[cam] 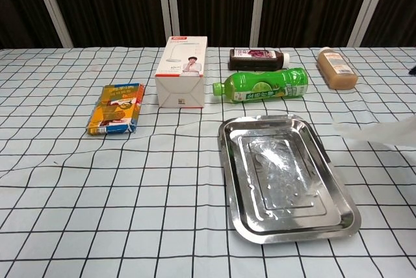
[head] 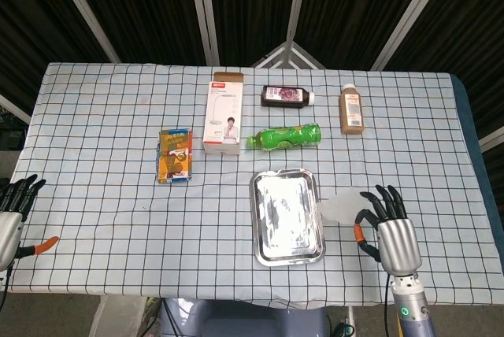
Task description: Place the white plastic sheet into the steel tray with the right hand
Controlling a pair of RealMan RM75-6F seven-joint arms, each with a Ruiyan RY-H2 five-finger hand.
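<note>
The steel tray (head: 287, 215) lies empty near the table's front edge, seen closer in the chest view (cam: 229, 161). My right hand (head: 390, 231) is just right of it and holds the white plastic sheet (head: 339, 206) by its right side. The sheet is lifted off the cloth and bent, and its free end hangs beside the tray's right rim. In the chest view only a pale strip of the sheet (cam: 380, 132) shows at the right edge, raised above the table. My left hand (head: 13, 209) rests at the far left edge, fingers spread, holding nothing.
Behind the tray lie a green bottle (head: 285, 136), a dark bottle (head: 287, 96) and a brown bottle (head: 351, 110). A white box (head: 223, 112) stands left of them, with a colourful packet (head: 175, 155) further left. The table's front edge is close to my right hand.
</note>
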